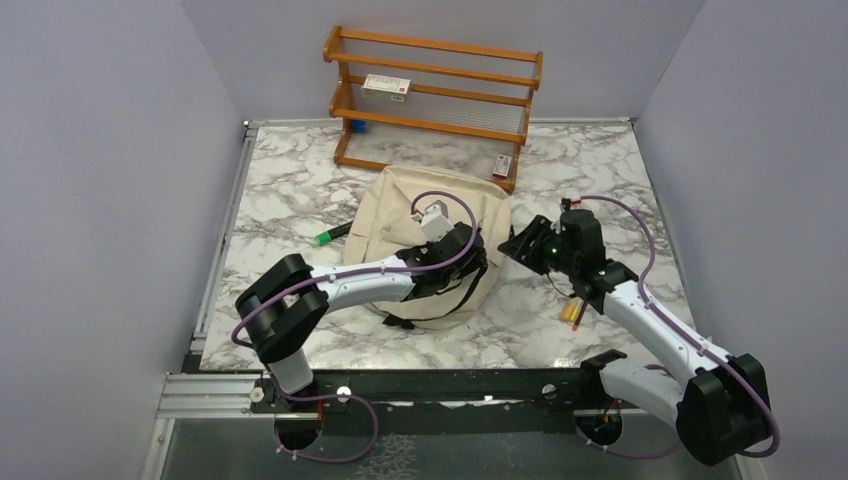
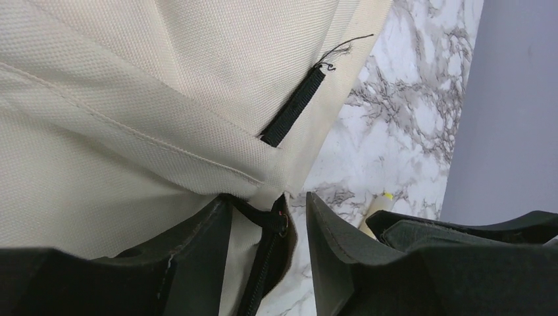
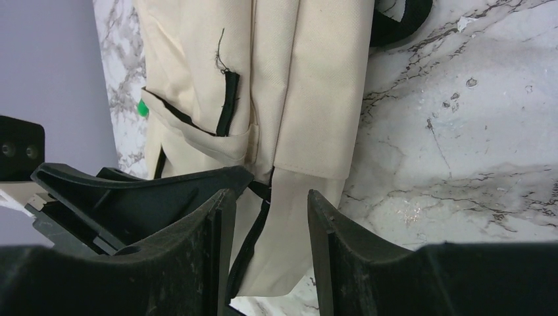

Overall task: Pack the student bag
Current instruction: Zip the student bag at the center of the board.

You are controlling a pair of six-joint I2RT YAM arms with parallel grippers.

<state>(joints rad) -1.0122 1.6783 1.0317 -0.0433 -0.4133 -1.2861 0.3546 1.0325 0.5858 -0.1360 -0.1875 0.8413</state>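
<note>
The bag [image 1: 420, 215] lay mid-desk, nearer the far edge. The left gripper [image 2: 268, 201] and right gripper [image 3: 270, 192], both narrowly parted and holding nothing, straddled its zipper [image 2: 263, 276] on the side facing the right edge, probably to open it for packing.

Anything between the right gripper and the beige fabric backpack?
Nothing visible. The right gripper has its open fingers straddling the edge of the beige fabric backpack with black straps. The left gripper sits at the same edge, beside it and not in between.
</note>
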